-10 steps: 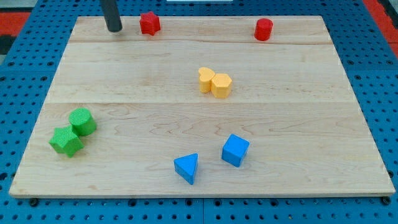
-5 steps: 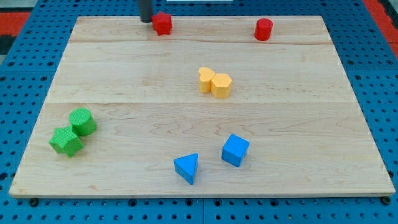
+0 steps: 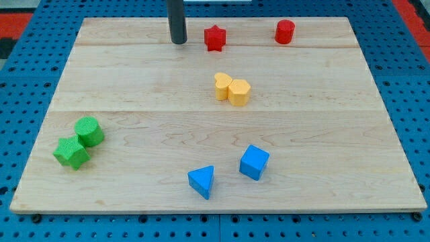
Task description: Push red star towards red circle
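The red star (image 3: 214, 37) lies near the view's top edge of the wooden board (image 3: 134, 87), about midway from left to right. The red circle (image 3: 285, 31) stands to its right, near the top edge, with a gap of about a hand's width between them. My tip (image 3: 178, 42) is just left of the red star, apart from it by a small gap, and roughly level with it.
Two yellow blocks (image 3: 232, 89) touch each other below the red star. A blue cube (image 3: 254, 162) and a blue triangle (image 3: 202, 181) sit near the bottom. A green circle (image 3: 89, 130) and a green star (image 3: 71, 152) sit at the left.
The red star has slid to the right, closer to the red circle. My tip has moved right behind it and slightly down, and now stands a little off the star.
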Controlling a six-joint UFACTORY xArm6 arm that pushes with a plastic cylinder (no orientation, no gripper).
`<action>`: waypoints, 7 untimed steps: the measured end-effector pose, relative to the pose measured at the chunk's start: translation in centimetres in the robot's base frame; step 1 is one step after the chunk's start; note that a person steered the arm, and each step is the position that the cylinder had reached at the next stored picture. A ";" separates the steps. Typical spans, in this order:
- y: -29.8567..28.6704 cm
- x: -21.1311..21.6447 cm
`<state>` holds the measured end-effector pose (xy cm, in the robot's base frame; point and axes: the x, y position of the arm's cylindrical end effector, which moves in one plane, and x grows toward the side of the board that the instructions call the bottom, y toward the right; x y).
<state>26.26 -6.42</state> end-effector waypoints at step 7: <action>12.9 6.0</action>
